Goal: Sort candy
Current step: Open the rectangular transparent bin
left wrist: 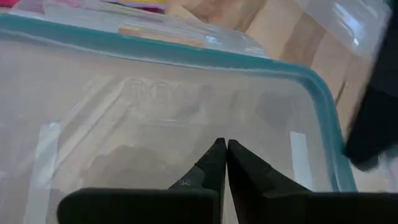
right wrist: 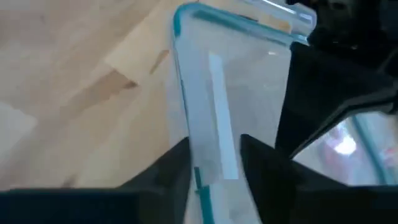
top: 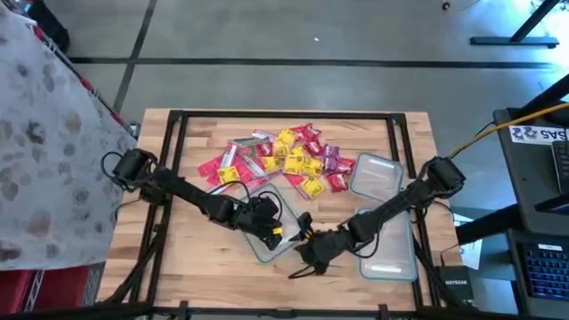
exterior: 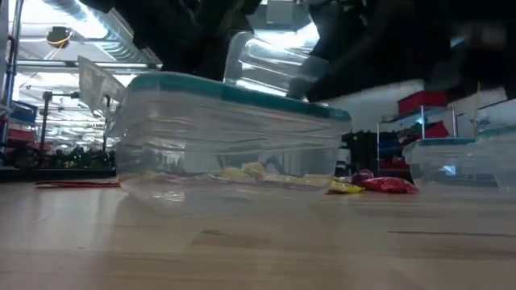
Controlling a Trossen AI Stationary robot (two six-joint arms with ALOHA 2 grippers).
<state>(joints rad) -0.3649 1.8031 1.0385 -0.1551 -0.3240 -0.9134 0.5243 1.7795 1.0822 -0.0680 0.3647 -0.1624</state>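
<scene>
High view shows the candy point(top: 283, 160) in a loose heap on the wooden table point(top: 178, 258), beyond both grippers. Nearer, the left gripper point(top: 271, 233) presses down on the teal-rimmed lid point(left wrist: 186, 99), its fingers closed and empty. The right gripper point(right wrist: 214, 165) is open at the rim of the clear container point(top: 267, 227). If the two arms pull unevenly, the container may slide or tip.

Left hand point(left wrist: 222, 163) closed, right hand point(right wrist: 214, 163) open.
</scene>
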